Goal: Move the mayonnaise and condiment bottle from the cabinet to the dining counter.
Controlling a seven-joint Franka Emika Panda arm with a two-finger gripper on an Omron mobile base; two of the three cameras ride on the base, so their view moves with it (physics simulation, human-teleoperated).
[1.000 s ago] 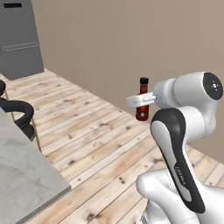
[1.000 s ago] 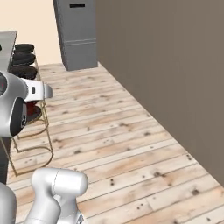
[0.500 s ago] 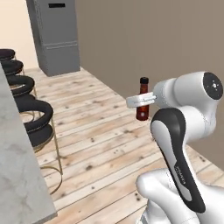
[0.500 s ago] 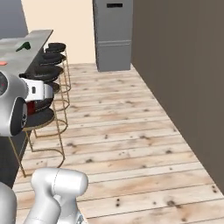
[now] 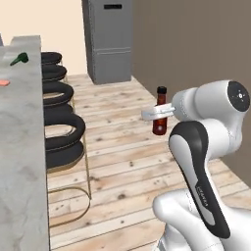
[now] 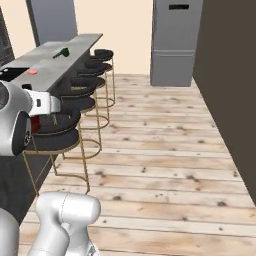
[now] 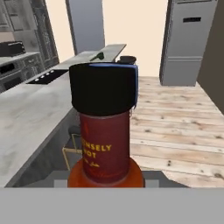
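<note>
Dark red condiment bottle [image 5: 160, 112] stands upright, pinched around its middle by our gripper [image 5: 158, 112], above the plank floor [image 5: 117, 147]. At nine o'clock we see black stools [image 5: 61, 135] tucked beside the marble dining counter [image 5: 19, 147]; at twelve o'clock, far off, a grey fridge [image 5: 108, 39]

Dining counter [image 5: 22, 147]; green item [image 5: 18, 59], perhaps vegetable.

Glossy dark red glass is seen on the condiment bottle [image 5: 159, 120]; veined marble on the dining counter [image 5: 19, 147]; knotted wood on the floor [image 6: 165, 150].
</note>
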